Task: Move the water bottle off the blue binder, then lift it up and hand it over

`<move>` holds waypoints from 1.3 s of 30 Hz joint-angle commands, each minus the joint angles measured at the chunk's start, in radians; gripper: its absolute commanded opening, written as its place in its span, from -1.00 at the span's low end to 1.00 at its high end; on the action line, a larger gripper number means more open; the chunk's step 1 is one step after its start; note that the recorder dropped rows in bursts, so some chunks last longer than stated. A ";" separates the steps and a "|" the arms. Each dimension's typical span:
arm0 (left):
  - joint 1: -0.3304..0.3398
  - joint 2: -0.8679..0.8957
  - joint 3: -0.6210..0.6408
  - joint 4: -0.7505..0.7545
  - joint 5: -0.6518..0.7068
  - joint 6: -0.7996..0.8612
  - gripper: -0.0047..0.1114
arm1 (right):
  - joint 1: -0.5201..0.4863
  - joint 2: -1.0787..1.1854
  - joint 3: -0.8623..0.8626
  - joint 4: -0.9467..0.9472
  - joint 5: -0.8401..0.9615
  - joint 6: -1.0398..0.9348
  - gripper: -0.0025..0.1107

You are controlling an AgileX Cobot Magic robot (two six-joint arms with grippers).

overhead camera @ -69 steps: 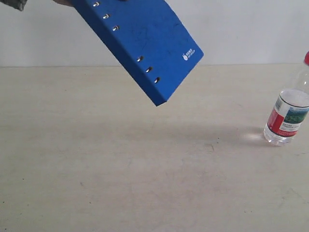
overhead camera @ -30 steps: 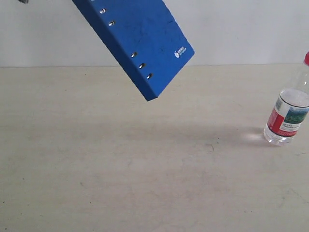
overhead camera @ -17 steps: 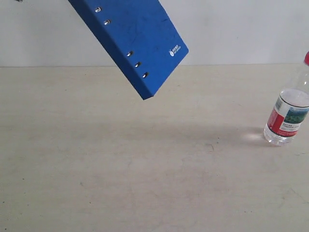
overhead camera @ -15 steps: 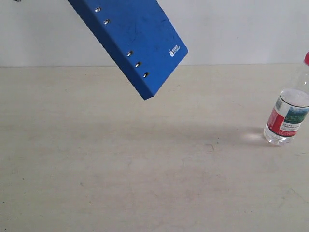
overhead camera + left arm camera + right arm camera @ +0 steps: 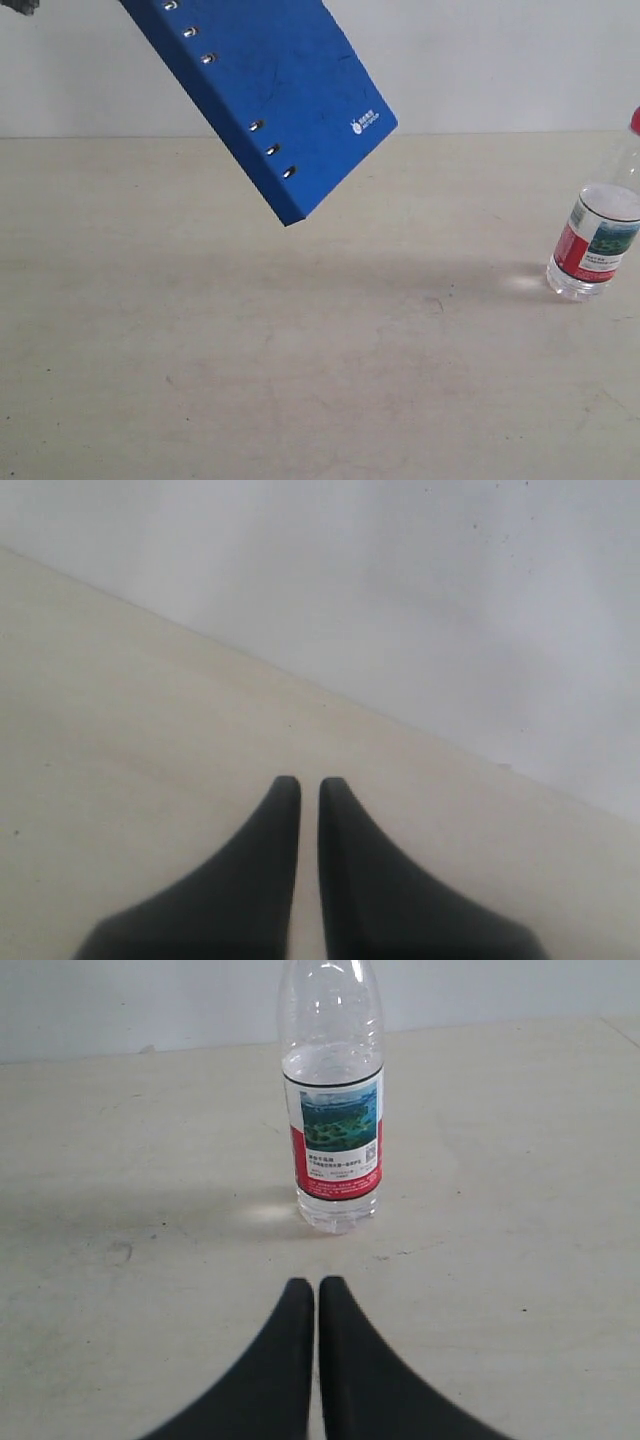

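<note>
The blue binder [image 5: 280, 90] hangs tilted in the air at the upper left of the exterior view, its low corner above the table; whatever holds it lies beyond the frame's top. The water bottle [image 5: 597, 235] stands upright on the table at the far right, its red cap cut by the frame edge. The right wrist view shows the same water bottle [image 5: 333, 1110] a short way in front of my right gripper [image 5: 316, 1285], which is shut and empty. My left gripper [image 5: 303, 783] is shut over bare table with nothing in it. Neither gripper appears in the exterior view.
A beige table [image 5: 300, 350] runs back to a white wall [image 5: 500, 60]. A grey scrap [image 5: 18, 6] shows at the top left corner. The bottle's faint shadow lies across the middle of the table.
The binder drifted left and up over the earlier frames, then dropped a little lower and tilted now. The bottle has stayed in place.
</note>
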 commanded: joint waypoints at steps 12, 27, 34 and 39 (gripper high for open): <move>0.028 -0.010 -0.001 0.091 -0.065 0.378 -0.80 | -0.003 -0.004 -0.001 0.004 -0.011 0.005 -0.96; 0.013 -0.010 -0.001 0.131 -0.349 0.363 -0.80 | -0.003 -0.004 -0.001 0.004 -0.011 0.005 -0.96; 0.013 -0.010 -0.001 -0.341 -0.275 0.960 -0.80 | -0.003 -0.004 -0.001 0.004 -0.011 0.005 -0.96; 0.011 -0.010 -0.001 -0.475 -0.136 1.062 -0.80 | -0.003 -0.004 -0.001 0.004 -0.011 0.005 -0.96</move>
